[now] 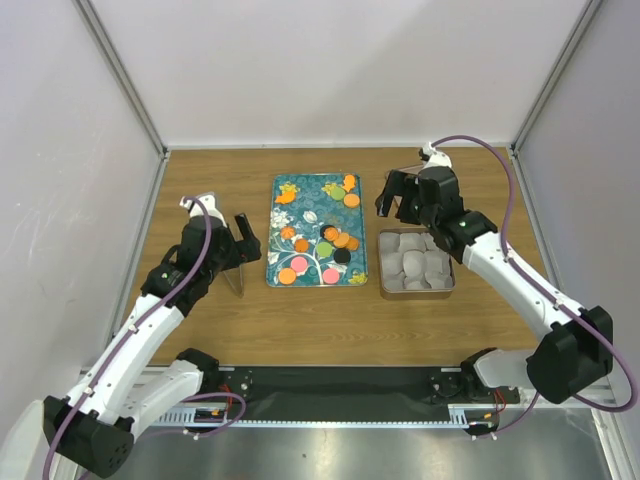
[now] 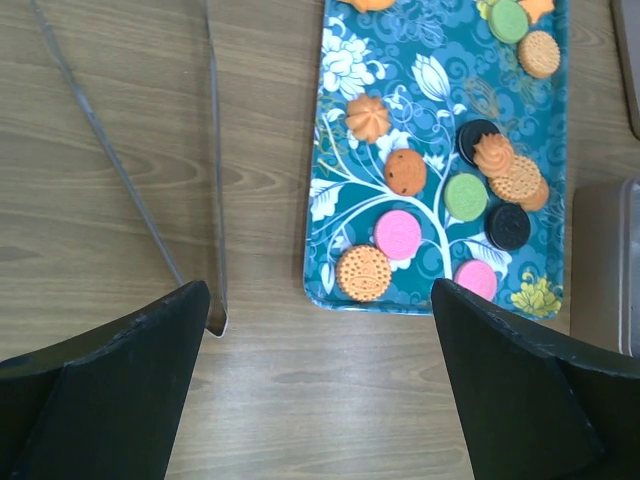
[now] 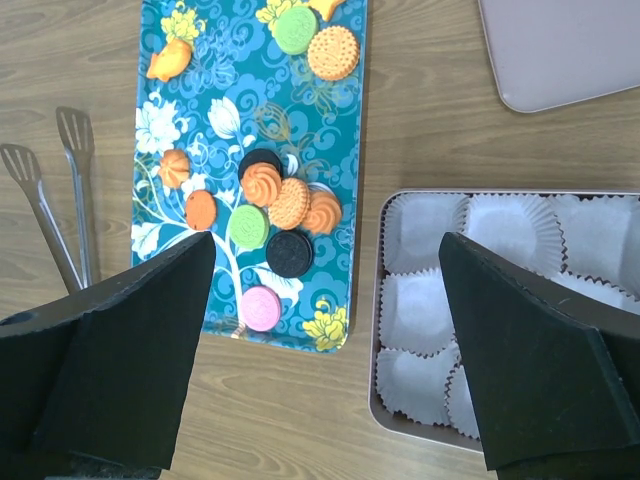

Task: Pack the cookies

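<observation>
Two grippers hang over the table (image 1: 300, 320), jaws wide, holding nothing. The left gripper (image 1: 243, 240) is above the tongs (image 1: 236, 285), just left of the tray (image 1: 276, 230). All the cookies (image 1: 338, 240) lie on the tray, most at its near end and a few at the far end. Right of the tray sits a tin (image 1: 383, 265) of paper cups (image 1: 415, 262). The right gripper (image 1: 398, 205) hangs over the tin's far edge, near a lid (image 3: 570, 50).
</observation>
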`<state>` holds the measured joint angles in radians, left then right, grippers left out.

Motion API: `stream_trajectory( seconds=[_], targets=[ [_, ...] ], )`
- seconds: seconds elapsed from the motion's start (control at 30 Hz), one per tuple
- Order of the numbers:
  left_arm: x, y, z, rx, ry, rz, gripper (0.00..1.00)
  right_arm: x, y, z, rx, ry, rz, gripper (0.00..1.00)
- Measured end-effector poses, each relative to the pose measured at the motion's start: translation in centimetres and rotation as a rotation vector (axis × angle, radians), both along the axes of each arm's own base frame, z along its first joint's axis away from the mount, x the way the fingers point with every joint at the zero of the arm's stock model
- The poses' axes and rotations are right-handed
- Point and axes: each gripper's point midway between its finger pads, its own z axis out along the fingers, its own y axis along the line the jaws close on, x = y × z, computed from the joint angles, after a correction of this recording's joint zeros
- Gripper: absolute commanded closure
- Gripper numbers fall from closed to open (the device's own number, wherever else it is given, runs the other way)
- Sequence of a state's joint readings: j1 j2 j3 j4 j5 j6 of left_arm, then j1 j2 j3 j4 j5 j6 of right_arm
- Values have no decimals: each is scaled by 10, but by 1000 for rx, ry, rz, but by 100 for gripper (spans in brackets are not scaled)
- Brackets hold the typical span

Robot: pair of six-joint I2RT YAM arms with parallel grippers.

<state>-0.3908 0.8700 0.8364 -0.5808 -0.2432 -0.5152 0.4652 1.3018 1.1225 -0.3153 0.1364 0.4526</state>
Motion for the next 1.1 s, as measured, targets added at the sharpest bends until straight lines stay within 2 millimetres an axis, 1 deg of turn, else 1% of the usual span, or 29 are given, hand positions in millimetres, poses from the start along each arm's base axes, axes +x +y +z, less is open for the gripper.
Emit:
stream_trajectory(
  seconds=[0.1, 0.2, 0.47, 0.6, 0.7, 0.83, 0.97, 1.0, 1.03, 1.1],
  targets=[
    [0, 7, -3, 11, 7, 36, 0, 1, 0, -5, -7, 12, 5, 0],
    [3, 19, -9, 30, 29, 93, 0, 2, 2, -9, -12, 23, 21, 0],
    [16, 53, -50, 84, 182, 227, 0, 2, 2, -11, 13, 39, 71, 0],
    [29, 64, -74, 84, 252, 256, 0, 2, 1, -14, 31, 55, 95, 0],
    [40, 67, -89, 115, 316, 254, 0, 1, -1, -19, 44, 69, 106, 0],
    [63, 69, -98, 155, 366, 250, 0, 0, -4, -26, 55, 87, 114, 1],
    [73, 78, -103, 170, 385, 268, 6, -1, -5, -29, 64, 98, 119, 1],
    [73, 83, -107, 169, 400, 283, 12, -1, -5, -29, 66, 98, 122, 0],
    [73, 88, -108, 167, 403, 296, 12, -1, -5, -29, 68, 97, 124, 0],
    [74, 102, -117, 156, 430, 331, 16, -1, -3, -28, 73, 95, 132, 0]
  ],
)
